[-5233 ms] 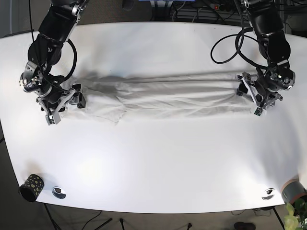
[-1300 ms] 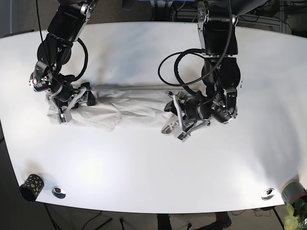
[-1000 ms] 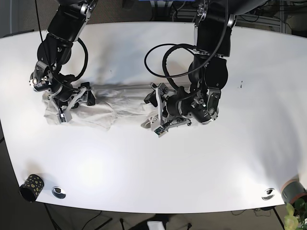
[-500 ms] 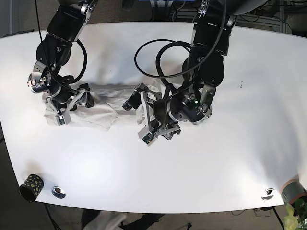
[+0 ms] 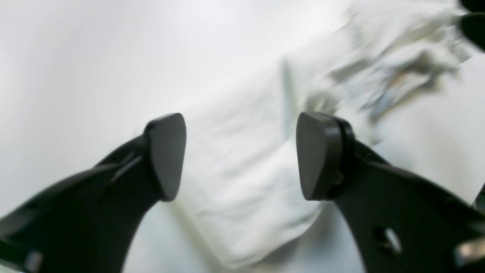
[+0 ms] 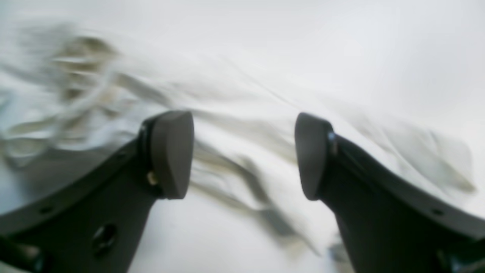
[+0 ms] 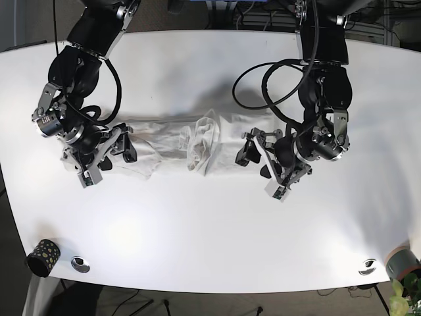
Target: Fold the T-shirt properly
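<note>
I see the T-shirt (image 7: pixel 197 138) lying as a long folded band across the middle of the table (image 7: pixel 210 224), with a rumpled bunch at its centre. It looks light, limp and likely to slide or sag, so I would pinch hems or corners through all layers. My left gripper (image 5: pixel 240 155) hangs with jaws apart over a folded end; my right gripper (image 6: pixel 242 153) is likewise spread, holding nothing.

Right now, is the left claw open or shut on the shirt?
Open. In the left wrist view the left claw shows its fingers spread wide, with the T-shirt lying flat on the table between them, ungripped.
</note>
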